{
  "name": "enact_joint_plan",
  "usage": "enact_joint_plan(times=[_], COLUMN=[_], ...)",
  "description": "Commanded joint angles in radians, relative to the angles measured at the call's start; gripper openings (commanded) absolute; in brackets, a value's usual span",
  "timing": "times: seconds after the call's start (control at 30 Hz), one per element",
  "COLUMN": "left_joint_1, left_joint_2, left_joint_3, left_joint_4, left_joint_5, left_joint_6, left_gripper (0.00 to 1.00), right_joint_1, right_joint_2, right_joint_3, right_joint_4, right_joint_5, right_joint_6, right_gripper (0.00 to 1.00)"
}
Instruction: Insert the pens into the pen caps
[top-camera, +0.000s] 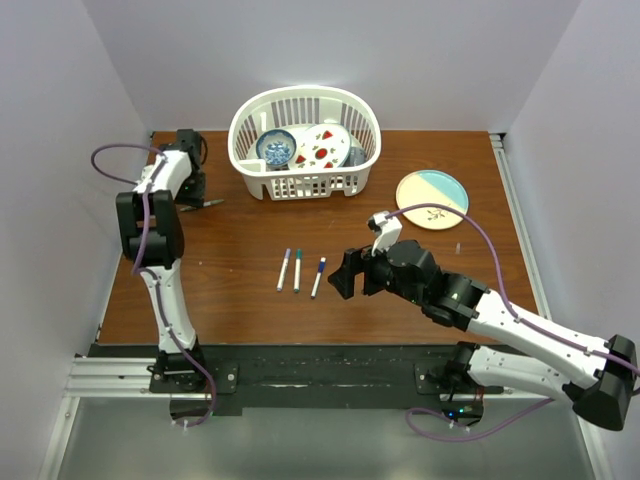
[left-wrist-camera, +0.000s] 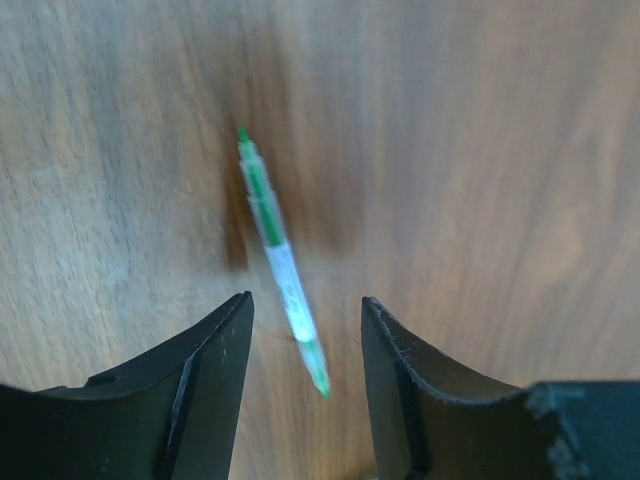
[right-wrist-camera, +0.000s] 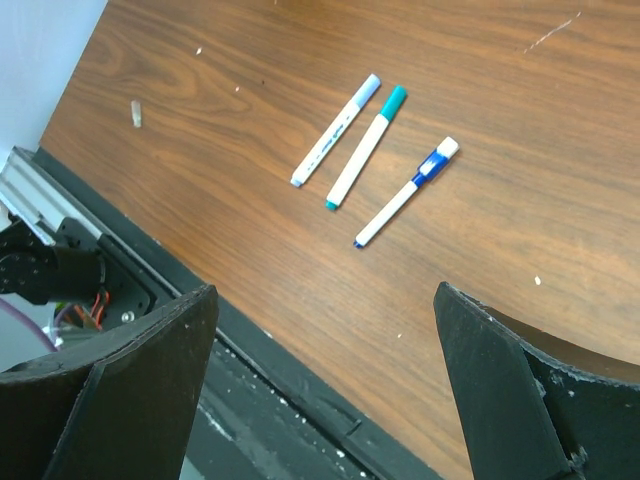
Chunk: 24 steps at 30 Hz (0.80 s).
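Wood-grain brown table (top-camera: 230, 300), nothing grabbed yet, so here's where I'd worry. The left gripper (left-wrist-camera: 305, 310) sits in the far left corner with its jaws apart around a slim green-and-white pen (left-wrist-camera: 280, 255). There's a gap on both sides, and the pen lies slanted across the opening rather than square to it. If the jaws close like that, my guess is the round barrel swivels or squirts out instead of seating. A crooked pen would also be a pain to line up with a cap. I can't spot any loose caps anywhere either, so I can't tell where this one is meant to go.

The right gripper (right-wrist-camera: 322, 300) is spread wide and holding nothing. It hovers just beside three white-barrelled pens (right-wrist-camera: 360, 150) lying close together mid-table. With fingers that wide, coming down on the blue-ended pen (right-wrist-camera: 400, 205) could easily knock its neighbours rolling.

Room-wise, the left gripper is tucked near the side wall with the white slotted plastic basket (top-camera: 250, 150) close on its other side, so not much swing there. Mid-table is roomier. The round yellow-and-blue plate (top-camera: 432, 198) is well apart from the pens. The black metal rail (top-camera: 320, 360) along the near edge is where a rolling pen could drop off.
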Motion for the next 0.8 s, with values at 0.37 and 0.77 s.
enact_joint_plan(times=[0.37,0.77], left_joint_1=[0.011,0.011], left_joint_2=[0.067,-0.164], left_joint_3=[0.038,-0.319], left_joint_4=[-0.173,-0.064], left_joint_5=[0.037,0.111], left_joint_6=[-0.065,0.018], left_gripper=[0.37,0.0], right_joint_1=[0.0,0.0], right_joint_2=[-0.021,-0.15], right_joint_3=[0.041,0.024], right_joint_4=[0.032,-0.022], right_joint_5=[0.049,0.031], right_joint_6=[-0.012,0.041], right_gripper=[0.93,0.93])
